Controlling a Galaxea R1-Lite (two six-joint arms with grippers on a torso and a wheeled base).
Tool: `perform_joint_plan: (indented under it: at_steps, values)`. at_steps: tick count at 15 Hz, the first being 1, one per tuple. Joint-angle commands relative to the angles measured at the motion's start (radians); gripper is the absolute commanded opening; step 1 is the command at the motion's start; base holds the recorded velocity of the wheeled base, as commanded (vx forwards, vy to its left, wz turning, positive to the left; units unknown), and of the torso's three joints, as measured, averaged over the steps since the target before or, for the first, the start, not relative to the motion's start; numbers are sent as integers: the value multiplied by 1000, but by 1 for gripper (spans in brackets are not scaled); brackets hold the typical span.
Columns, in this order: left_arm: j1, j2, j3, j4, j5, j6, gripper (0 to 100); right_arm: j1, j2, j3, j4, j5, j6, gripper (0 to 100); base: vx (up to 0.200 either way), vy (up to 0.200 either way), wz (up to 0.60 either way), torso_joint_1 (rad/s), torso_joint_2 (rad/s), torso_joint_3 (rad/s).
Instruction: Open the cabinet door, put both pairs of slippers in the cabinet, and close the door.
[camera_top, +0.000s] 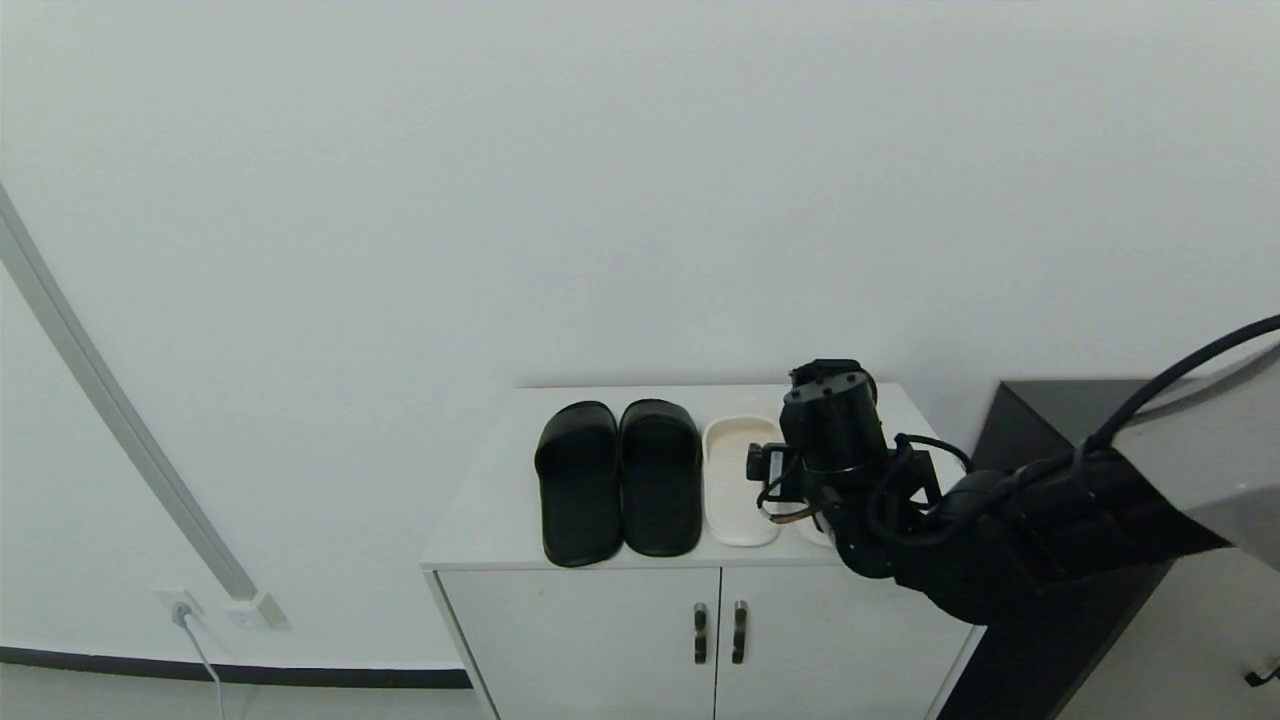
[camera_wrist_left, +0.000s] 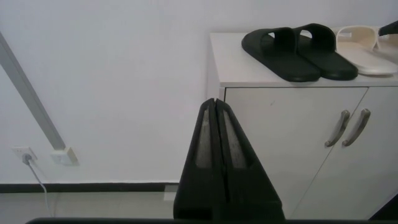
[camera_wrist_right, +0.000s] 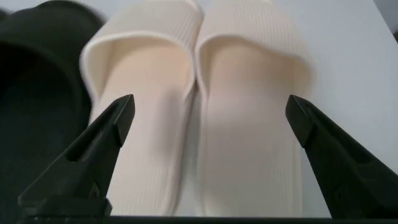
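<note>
Cream slippers (camera_wrist_right: 249, 118) are lying side by side, touching, on top of the white cabinet (camera_top: 480, 530), just beside the black slippers (camera_top: 620, 480) (also a neat pair); both doors (camera_top: 600, 640) below are sitting shut, with two handles (camera_top: 717, 632) meeting in the middle; the right gripper (camera_wrist_right: 209, 104) is hovering over the cream pair with its fingers spread wide, holding nothing; the left gripper (camera_wrist_left: 215, 109) is hanging higher than the cabinet top, off to one side, pinched tight on nothing. I am guessing the slippers are light, soft and bendy, not slippery; squeezing both from the outer sides, near the straps, is looking like the best hold.
</note>
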Motion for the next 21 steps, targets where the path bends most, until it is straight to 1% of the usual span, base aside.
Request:
perform_joint_plan:
  at_steps: [1,5,6,9,13,14,18,21]
  values:
    - [0,1,0,0,0,0,0,-33,121,-94,-4,-8,-11,100,0,0,0,0,0,0]
    - [0,1,0,0,0,0,0,-59,221,-231,-4,-8,-48,100,0,0,0,0,0,0]
    - [0,0,0,0,0,-14,0,-71,244,-261,-4,-8,-49,100,0,0,0,0,0,0]
    - [0,0,0,0,0,-16,0,-84,273,-314,-6,-8,-71,100,0,0,0,0,0,0]
    - [0,0,-2,0,0,-14,0,-90,297,-340,-15,-8,-86,100,0,0,0,0,0,0]
    - [0,0,-2,0,0,-16,0,-90,302,-349,-21,-8,-86,0,0,0,0,0,0,0]
    - [0,0,-2,0,0,-14,0,-90,297,-347,-21,-20,-86,0,0,0,0,0,0,0]
    - [0,0,0,0,0,-16,0,-90,253,-327,-21,-33,-86,0,0,0,0,0,0,0]
